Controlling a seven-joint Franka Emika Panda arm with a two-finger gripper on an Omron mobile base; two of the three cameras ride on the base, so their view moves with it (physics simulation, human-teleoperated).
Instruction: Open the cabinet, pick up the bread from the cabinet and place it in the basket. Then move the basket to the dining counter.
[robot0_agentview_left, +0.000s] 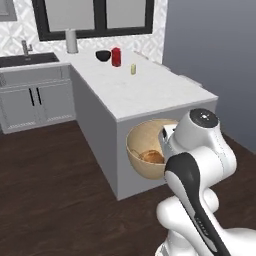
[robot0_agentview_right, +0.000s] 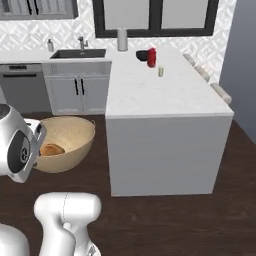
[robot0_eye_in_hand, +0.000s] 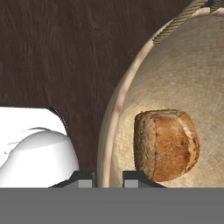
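Observation:
The tan basket (robot0_agentview_left: 145, 171) hangs in the air above the dark wood floor, lower than the counter top. My gripper (robot0_eye_in_hand: 108, 177) is shut on its near rim, one fingertip inside and one outside. The golden-brown bread (robot0_eye_in_hand: 166, 144) lies inside the basket (robot0_eye_in_hand: 183, 78) near that rim; the bread (robot0_agentview_right: 51, 149) also shows in the right base view. From that side the basket (robot0_agentview_right: 75, 150) sits left of the dining counter (robot0_agentview_right: 165, 95) and apart from it. The dining counter (robot0_agentview_left: 150, 92) is a white marble slab on pale sides. A piece of the grey cabinet (robot0_agentview_right: 37, 9) is cut off at the top left.
On the counter's far end stand a red canister (robot0_agentview_left: 116, 56), a black bowl (robot0_agentview_left: 103, 55), a small glass (robot0_agentview_left: 133, 69) and a paper roll (robot0_agentview_left: 72, 41). A sink (robot0_agentview_right: 77, 53) and grey base cupboards (robot0_agentview_right: 80, 92) line the back wall. Stools (robot0_agentview_right: 220, 92) stand along the counter's right side.

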